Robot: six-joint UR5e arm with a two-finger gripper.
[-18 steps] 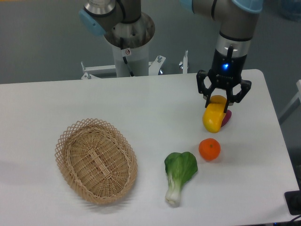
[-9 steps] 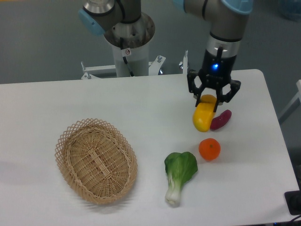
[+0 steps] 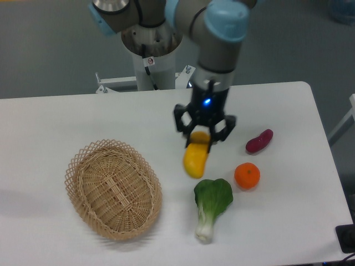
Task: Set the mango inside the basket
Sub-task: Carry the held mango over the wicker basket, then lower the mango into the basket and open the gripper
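Observation:
The yellow-orange mango (image 3: 196, 158) hangs above the table near its middle, its top end held between the fingers of my gripper (image 3: 201, 137), which is shut on it. The tan wicker basket (image 3: 113, 188) sits at the front left of the table, with nothing inside that I can see. The mango is to the right of the basket, about a quarter of the basket's width away from its rim.
A round orange (image 3: 247, 175) and a purple sweet potato (image 3: 259, 141) lie to the right of the gripper. A green bok choy (image 3: 211, 204) lies just below the mango. The robot base (image 3: 151, 50) stands behind the table.
The gripper has carried the mango leftward, away from the sweet potato and orange, toward the basket. The other things have not moved.

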